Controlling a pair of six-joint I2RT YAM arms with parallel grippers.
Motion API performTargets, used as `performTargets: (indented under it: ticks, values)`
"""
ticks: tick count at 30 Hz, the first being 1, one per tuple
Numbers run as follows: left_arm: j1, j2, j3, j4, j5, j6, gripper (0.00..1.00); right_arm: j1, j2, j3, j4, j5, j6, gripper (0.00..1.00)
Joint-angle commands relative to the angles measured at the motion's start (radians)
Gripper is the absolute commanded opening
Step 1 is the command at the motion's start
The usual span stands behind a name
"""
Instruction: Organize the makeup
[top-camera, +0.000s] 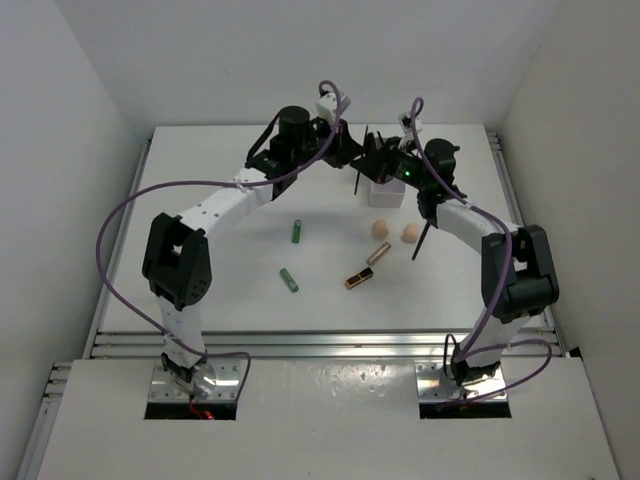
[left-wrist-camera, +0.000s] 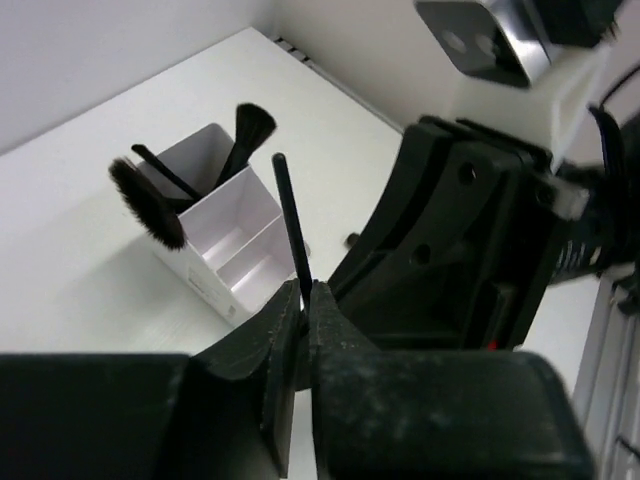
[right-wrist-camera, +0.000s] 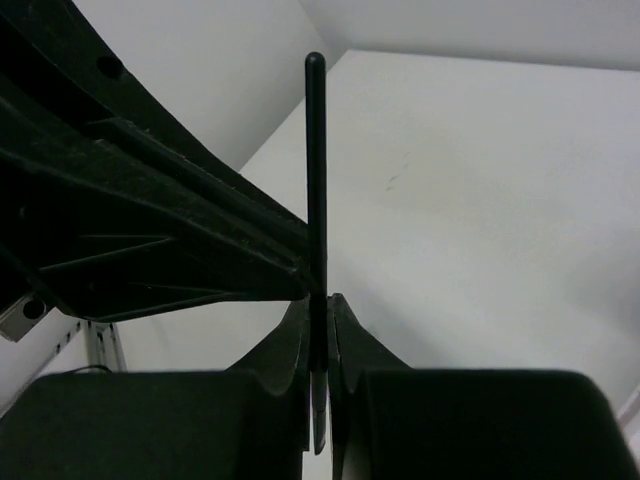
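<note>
White table (top-camera: 220, 290), white walls (top-camera: 60, 130). Right pincer (right-wrist-camera: 318, 300) clamps thin black stick (right-wrist-camera: 316, 180); left pincer (left-wrist-camera: 305, 292) flanks it, grip unclear. White box (left-wrist-camera: 245, 215) beneath the 2.

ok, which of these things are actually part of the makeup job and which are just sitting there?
Job: black stick in right gripper; loose stick on the table; green tube, second green tube; lipstick; rose-gold tube; peach sponge, second peach sponge; brushes standing in the white box; white box, a holder rather than makeup.
Just there: table.
</note>
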Motion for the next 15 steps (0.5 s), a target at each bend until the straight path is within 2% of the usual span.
performTargets:
  ticks: [1, 2, 3, 4, 5, 6, 8, 9, 10, 12, 13, 14, 15]
  values:
    - [0.038, -0.105, -0.010, -0.030, 0.057, 0.202, 0.16, -0.047, -0.070, 0.036, -0.069, -0.046, -0.062, 0.00]
    - [0.049, -0.105, -0.001, -0.074, 0.076, 0.251, 0.30, -0.053, -0.076, 0.038, -0.121, -0.058, -0.072, 0.00]
    - [0.049, -0.118, 0.008, -0.103, 0.125, 0.415, 0.38, -0.062, -0.079, 0.070, -0.158, -0.089, -0.098, 0.00]
    - [0.049, -0.128, 0.008, -0.129, 0.137, 0.513, 0.42, -0.068, -0.078, 0.093, -0.213, -0.130, -0.114, 0.00]
    - [0.049, -0.140, -0.002, -0.152, 0.137, 0.614, 0.45, -0.071, -0.069, 0.122, -0.442, -0.156, -0.219, 0.00]
    - [0.049, -0.170, -0.016, -0.168, 0.137, 0.814, 0.46, -0.071, -0.053, 0.234, -0.535, -0.189, -0.259, 0.00]
    - [0.040, -0.207, -0.090, -0.168, 0.137, 1.032, 0.46, -0.064, -0.044, 0.309, -0.760, -0.207, -0.360, 0.00]
    - [0.027, -0.229, -0.125, -0.168, 0.128, 1.151, 0.46, -0.071, -0.038, 0.321, -0.783, -0.219, -0.361, 0.00]
    - [0.014, -0.273, -0.212, -0.154, 0.128, 1.413, 0.47, -0.071, -0.036, 0.359, -0.816, -0.247, -0.353, 0.00]
    - [0.013, -0.324, -0.332, -0.092, 0.160, 1.667, 0.51, -0.079, -0.004, 0.384, -0.858, -0.296, -0.291, 0.00]
    - [0.013, -0.347, -0.393, 0.030, 0.183, 1.831, 0.59, -0.079, 0.002, 0.424, -0.881, -0.325, -0.274, 0.00]
    - [0.003, -0.364, -0.476, 0.086, 0.221, 1.877, 0.61, -0.074, 0.023, 0.436, -0.896, -0.342, -0.266, 0.00]
    - [0.003, -0.373, -0.487, 0.111, 0.232, 1.915, 0.61, -0.070, 0.042, 0.450, -0.960, -0.365, -0.272, 0.00]
